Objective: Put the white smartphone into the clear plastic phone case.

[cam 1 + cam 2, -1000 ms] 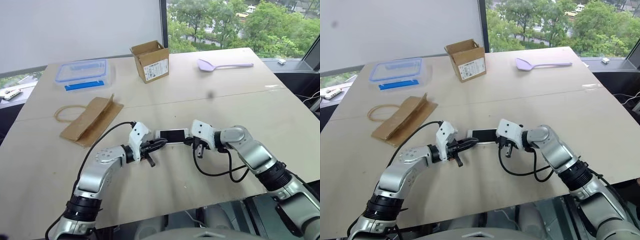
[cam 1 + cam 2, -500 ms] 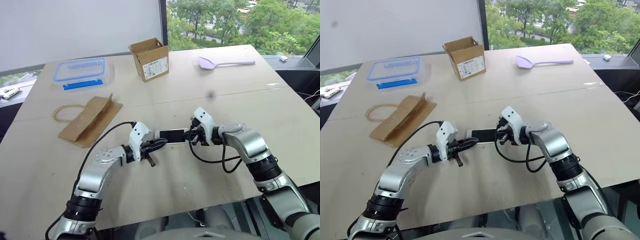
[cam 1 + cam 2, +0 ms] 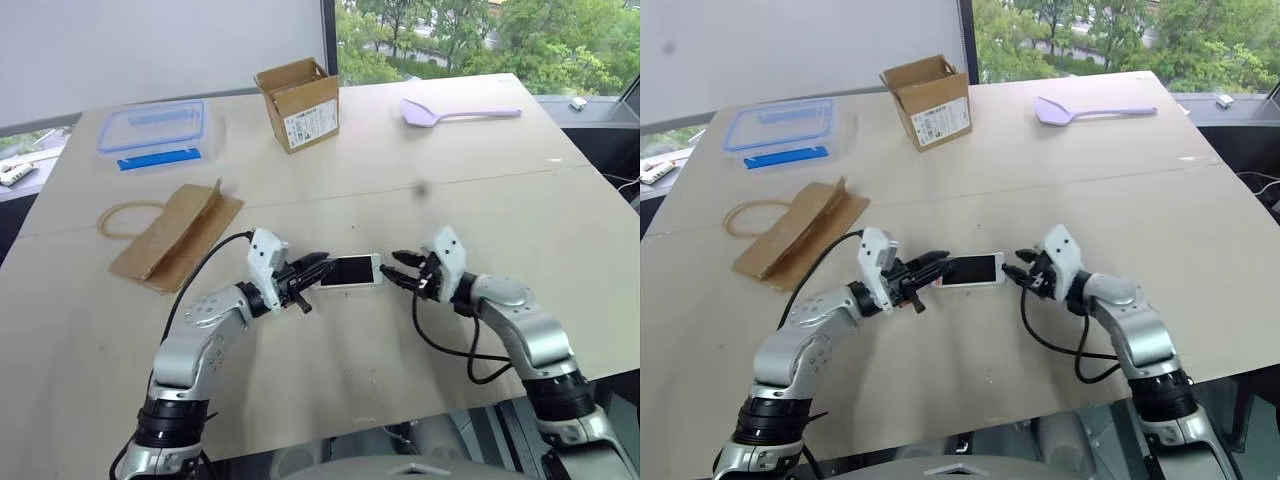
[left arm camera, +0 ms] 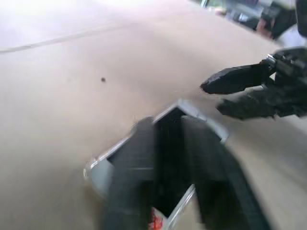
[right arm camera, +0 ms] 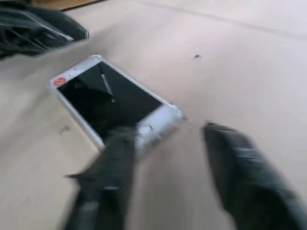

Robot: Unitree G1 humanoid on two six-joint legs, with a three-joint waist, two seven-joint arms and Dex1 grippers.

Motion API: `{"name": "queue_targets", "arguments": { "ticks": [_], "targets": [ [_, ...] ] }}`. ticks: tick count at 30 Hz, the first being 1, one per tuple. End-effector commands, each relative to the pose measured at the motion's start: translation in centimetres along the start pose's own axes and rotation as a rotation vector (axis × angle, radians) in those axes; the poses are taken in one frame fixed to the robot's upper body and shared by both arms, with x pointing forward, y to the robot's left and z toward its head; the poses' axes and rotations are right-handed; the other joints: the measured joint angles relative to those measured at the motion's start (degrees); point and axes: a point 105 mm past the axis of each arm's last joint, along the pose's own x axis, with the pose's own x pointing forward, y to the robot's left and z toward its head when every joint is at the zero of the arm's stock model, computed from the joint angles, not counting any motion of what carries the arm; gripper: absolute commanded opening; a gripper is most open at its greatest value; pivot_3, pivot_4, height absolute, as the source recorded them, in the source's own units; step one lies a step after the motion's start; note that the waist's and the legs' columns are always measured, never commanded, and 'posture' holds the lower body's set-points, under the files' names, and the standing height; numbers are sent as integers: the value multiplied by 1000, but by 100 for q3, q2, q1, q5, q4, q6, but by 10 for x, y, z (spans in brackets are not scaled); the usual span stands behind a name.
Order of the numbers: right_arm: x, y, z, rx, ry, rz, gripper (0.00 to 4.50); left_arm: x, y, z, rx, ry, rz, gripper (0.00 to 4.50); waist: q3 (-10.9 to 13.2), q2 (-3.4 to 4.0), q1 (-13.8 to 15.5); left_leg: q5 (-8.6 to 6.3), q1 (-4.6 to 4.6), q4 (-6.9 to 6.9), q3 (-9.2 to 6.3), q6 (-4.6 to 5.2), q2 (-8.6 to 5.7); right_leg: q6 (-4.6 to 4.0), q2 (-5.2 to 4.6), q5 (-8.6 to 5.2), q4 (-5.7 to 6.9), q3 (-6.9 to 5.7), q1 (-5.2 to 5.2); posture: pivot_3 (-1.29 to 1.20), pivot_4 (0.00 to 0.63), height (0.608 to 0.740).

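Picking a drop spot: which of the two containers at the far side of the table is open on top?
The brown cardboard box, standing with its flaps up near the middle of the far edge. The clear food box to its left, with the blue rim, has its lid on.

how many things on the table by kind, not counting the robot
smartphone: 1
clear food box with blue rim: 1
cardboard box: 1
brown paper bag: 1
lilac spoon: 1
total: 5
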Motion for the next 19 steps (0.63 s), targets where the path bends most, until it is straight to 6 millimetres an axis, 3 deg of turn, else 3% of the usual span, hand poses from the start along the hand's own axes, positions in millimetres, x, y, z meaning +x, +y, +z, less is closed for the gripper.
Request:
{"name": "queue_targets", "arguments": {
  "ticks": [1,2,4,12,19],
  "targets": [
    [-24,1,22,-71,-75,-13,4234,-14,-7,12,19,-39,-30,3104,23,0,-6,0,-2,0,0,0,-2,0,2,0,-1,0,-2,0,150,740],
    [-32,0,22,-78,-71,-19,4500,-18,-10,11,22,-34,-43,3548,30,0,-1,0,-2,0,1,0,-1,0,3,-1,-1,0,-3,0,150,740],
    [-48,0,20,-87,-46,-22,4500,-29,-13,10,18,-26,-47,4416,43,0,9,0,-4,0,0,0,0,-2,3,-3,-2,-2,-3,0,150,740],
    [-96,2,12,-130,16,-78,4500,-75,-11,-6,33,76,50,4416,76,-22,19,-1,0,8,6,1,9,0,3,-28,0,-1,-1,0,150,740],
    [-118,5,7,-103,47,-148,4500,-97,-5,-2,2,72,133,4416,77,-24,31,-1,2,15,7,1,11,0,2,-28,3,0,2,0,150,740]
  ]
}}
